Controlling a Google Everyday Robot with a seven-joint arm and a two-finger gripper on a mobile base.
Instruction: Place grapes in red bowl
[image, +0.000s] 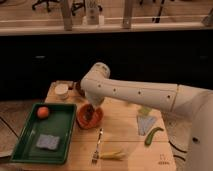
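**White arm (140, 95) reaches down over the red bowl (90, 127)**

One arm, the biggest thing in the room, comes in from the right of the red bowl and bends down over it. Its base end is cut off at the picture's edge. One wooden table (125, 142) carries everything else.

One green tray (62, 126) lies just left of the bowl. It holds one round orange fruit (43, 112) and one grey-blue sponge (47, 142).

There is one red bowl, and the gripper (88, 111) hangs above it. From where I stand, I cannot tell whether it is spread or pinched.

The grapes (90, 116) are one dark cluster at the bowl, right at the gripper's tip. They are hard to separate from the gripper, and I can't say whether they rest on the bowl's floor or are held.

Right of the bowl lie one pale cloth (144, 123) and, farther right, one green chilli (153, 135). In front of the bowl lie one fork (97, 146) and one yellow strip (112, 155) by its head.

Behind the bowl stands one white cup (62, 91). One dark bowl (78, 86) is also there, mostly hidden by the arm.
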